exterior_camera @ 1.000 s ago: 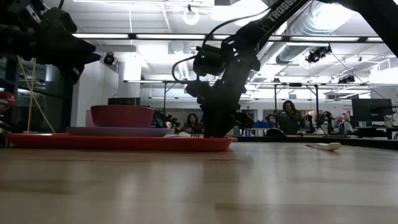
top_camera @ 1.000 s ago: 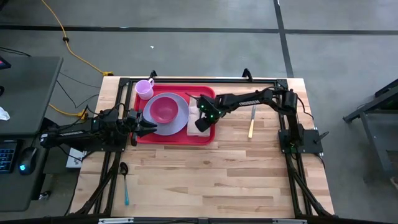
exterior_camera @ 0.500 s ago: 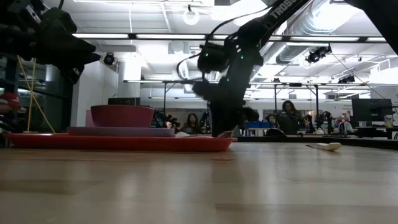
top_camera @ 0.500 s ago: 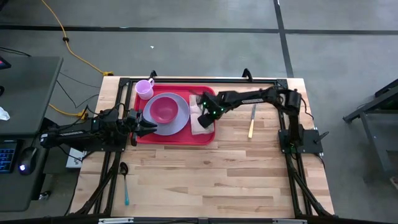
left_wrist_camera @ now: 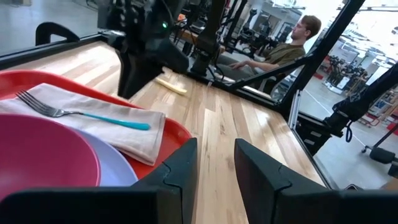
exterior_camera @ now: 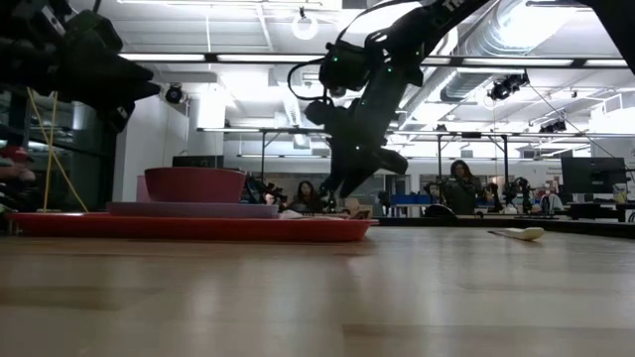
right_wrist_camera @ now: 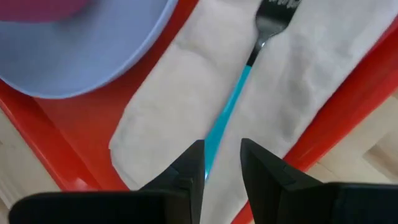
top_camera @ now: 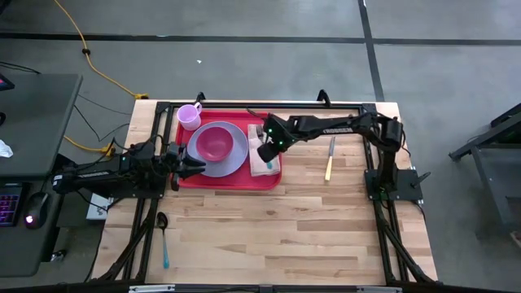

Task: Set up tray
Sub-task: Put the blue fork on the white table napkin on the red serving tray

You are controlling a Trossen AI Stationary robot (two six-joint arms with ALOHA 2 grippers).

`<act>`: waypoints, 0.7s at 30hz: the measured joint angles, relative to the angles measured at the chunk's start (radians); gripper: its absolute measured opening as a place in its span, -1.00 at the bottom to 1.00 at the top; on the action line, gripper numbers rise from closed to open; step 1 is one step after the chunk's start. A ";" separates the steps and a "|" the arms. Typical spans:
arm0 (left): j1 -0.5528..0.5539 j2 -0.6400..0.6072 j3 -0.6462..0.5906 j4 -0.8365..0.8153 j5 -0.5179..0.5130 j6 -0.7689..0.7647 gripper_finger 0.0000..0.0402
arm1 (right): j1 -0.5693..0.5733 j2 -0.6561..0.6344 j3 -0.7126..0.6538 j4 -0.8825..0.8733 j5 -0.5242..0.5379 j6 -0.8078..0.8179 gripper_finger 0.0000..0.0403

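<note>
The red tray lies on the table's far left part. It carries a lavender plate with a pink bowl, a pale cup, and a beige napkin by its right rim. A fork with a teal handle lies on the napkin. My right gripper hovers open above the fork handle's end, lifted clear of the tray in the low view. My left gripper is open and waits above the tray's left edge.
A knife with a pale handle lies on the table right of the tray. A spoon with a teal handle lies at the near left edge. Bare wood fills the table's near half. People sit in the room beyond the far edge.
My right gripper has risen from the napkin on the tray, where its fingertips were low a second ago, and has tipped. The fork now lies uncovered on the napkin.
</note>
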 joint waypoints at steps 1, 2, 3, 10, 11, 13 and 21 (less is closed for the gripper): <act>0.000 0.000 0.000 0.006 0.000 0.000 -0.31 | 0.008 0.007 0.000 0.000 0.000 0.000 -0.59; 0.000 0.000 0.000 0.014 0.000 0.001 -0.31 | 0.014 0.012 0.001 0.003 0.001 0.000 -0.59; 0.000 0.000 0.000 0.022 0.000 0.001 -0.31 | 0.019 0.015 0.001 0.003 0.005 -0.001 -0.59; 0.000 0.000 0.000 0.023 0.007 0.002 -0.31 | 0.038 0.058 0.001 -0.004 0.018 -0.001 -0.59; 0.000 0.000 0.000 0.025 0.008 0.002 -0.31 | 0.038 0.062 0.001 -0.007 0.017 0.000 -0.59; 0.000 0.000 0.000 0.028 0.020 0.001 -0.31 | 0.038 0.072 0.002 -0.005 0.013 0.001 -0.59; 0.000 0.000 0.000 0.030 0.037 0.000 -0.31 | 0.066 0.112 0.002 0.012 -0.031 0.027 -0.59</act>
